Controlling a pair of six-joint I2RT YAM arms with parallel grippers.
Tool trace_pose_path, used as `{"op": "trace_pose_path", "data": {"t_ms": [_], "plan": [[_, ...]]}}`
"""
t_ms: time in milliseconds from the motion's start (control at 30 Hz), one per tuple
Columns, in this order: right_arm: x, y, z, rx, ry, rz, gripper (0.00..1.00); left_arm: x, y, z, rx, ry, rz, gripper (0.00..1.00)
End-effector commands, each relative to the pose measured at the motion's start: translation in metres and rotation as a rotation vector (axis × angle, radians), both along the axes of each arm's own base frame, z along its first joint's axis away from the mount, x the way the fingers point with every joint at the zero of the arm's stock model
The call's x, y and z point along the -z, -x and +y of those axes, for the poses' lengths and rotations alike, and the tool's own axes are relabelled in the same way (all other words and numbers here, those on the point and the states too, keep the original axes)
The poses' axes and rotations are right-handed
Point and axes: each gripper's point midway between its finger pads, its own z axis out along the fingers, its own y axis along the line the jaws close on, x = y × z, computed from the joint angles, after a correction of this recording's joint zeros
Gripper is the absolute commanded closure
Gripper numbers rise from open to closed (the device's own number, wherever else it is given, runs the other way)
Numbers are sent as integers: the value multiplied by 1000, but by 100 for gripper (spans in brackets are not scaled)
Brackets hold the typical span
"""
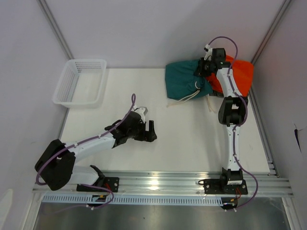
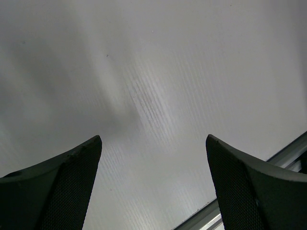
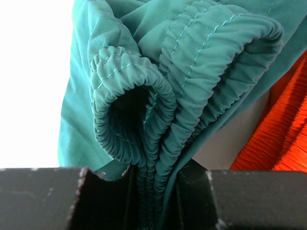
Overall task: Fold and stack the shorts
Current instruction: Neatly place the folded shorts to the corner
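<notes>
Teal shorts [image 1: 183, 80], beside the orange garment [image 1: 243, 75], are pinched at the waistband by the right claw [image 3: 153, 189]; a slip could unfold them. Left claw [image 2: 153, 184] gapes wide.

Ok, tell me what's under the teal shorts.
The white table shows around the shorts; the orange garment sits at their right edge. Whether it reaches underneath is hidden by the fabric and the right arm.

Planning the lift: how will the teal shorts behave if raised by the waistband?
Probably floppy: the shorts bunch in soft gathers where the waistband sits between the jaws of the right gripper, so the rest should drape. Likely light, as the fabric looks thin. The loose drawstring may dangle or drag.
</notes>
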Motion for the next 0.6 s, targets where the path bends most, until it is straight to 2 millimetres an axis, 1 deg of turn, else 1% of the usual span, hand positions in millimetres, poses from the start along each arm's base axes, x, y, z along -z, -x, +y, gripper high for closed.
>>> {"op": "trace_pose_path", "data": {"t_ms": [0, 67, 133, 167, 267, 333, 400, 433, 500, 533, 567], "plan": [[-99, -11, -1, -18, -74, -215, 100, -24, -13, -18, 36, 47, -57, 10], [-109, -13, -8, -2, -96, -234, 100, -25, -15, -20, 37, 49, -58, 10], [-118, -13, -4, -15, -123, -249, 100, -24, -15, -21, 39, 47, -49, 10], [-122, -15, -22, 17, -137, -253, 100, -25, -15, -22, 38, 52, -49, 10], [-135, -16, -27, 25, -155, -276, 100, -25, -16, -23, 39, 53, -44, 10], [-147, -16, -32, 34, -159, -302, 100, -25, -17, -24, 39, 52, -42, 10], [-154, -16, -36, 42, -182, -309, 100, -26, -17, -25, 38, 51, -40, 10], [-161, -17, -41, 47, -192, -327, 100, -27, -18, -25, 38, 54, -44, 10], [-167, -16, -46, 50, -208, -335, 100, -27, -18, -26, 37, 53, -43, 10], [-173, -17, -52, 64, -215, -349, 100, -28, -18, -26, 38, 54, -42, 10], [-177, -17, -53, 61, -223, -355, 100, -29, -19, -27, 39, 54, -44, 10]]}}
